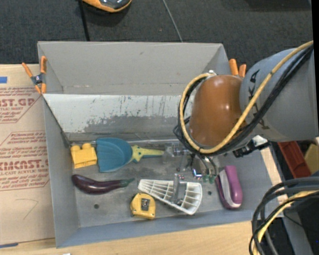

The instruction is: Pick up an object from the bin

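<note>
The arm [276, 101] reaches into the bin [134, 66] from the view's right, its brown wrist cover [216, 111] hanging over the right half of the floor. Below the cover the jaws come down at the near right of the bin, right upon a white slotted plastic piece [159, 188] shaped like a flat fan. Whether the jaws are released or clenched cannot be told, since dark metal and white ribs overlap there, and nothing can be said to be held.

The white piece lies flat on the floor. Its long axis runs across the bin from the view's left to its right, dipping slightly toward the near wall at the right end. The jaws meet it on its right half, near the wider end, so the piece lies directly under them and stretches away to the left.

A yellow tape measure [143, 205] sits just beside its left end, and a purple brush [231, 187] lies near the right, apart from it. Judging by this, any lift would best grip across the ribs, square to the long axis, clear of the tape measure.
</note>
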Controlling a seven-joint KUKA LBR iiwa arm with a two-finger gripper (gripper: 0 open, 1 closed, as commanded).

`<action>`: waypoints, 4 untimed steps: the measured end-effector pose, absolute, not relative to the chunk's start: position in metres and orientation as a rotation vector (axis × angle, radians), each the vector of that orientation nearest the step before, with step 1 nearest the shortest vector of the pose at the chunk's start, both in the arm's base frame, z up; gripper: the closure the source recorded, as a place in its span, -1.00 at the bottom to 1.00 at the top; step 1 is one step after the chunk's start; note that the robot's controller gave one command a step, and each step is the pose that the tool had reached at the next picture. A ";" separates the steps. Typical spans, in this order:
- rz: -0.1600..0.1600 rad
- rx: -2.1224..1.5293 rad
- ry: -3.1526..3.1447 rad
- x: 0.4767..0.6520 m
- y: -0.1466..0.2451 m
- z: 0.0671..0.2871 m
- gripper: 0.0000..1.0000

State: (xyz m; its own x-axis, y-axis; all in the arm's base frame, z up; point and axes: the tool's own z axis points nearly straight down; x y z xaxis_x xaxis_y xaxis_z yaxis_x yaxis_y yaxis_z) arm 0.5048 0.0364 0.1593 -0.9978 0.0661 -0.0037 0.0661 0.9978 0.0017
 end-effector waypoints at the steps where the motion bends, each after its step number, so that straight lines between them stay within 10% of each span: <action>1: 0.005 0.221 3.130 0.501 0.012 0.107 -1.00; 2: 0.004 0.537 3.093 0.483 0.013 0.088 1.00; 3: 0.003 0.536 3.093 0.483 0.013 0.088 1.00; 4: 0.004 0.498 3.099 0.495 0.019 0.222 1.00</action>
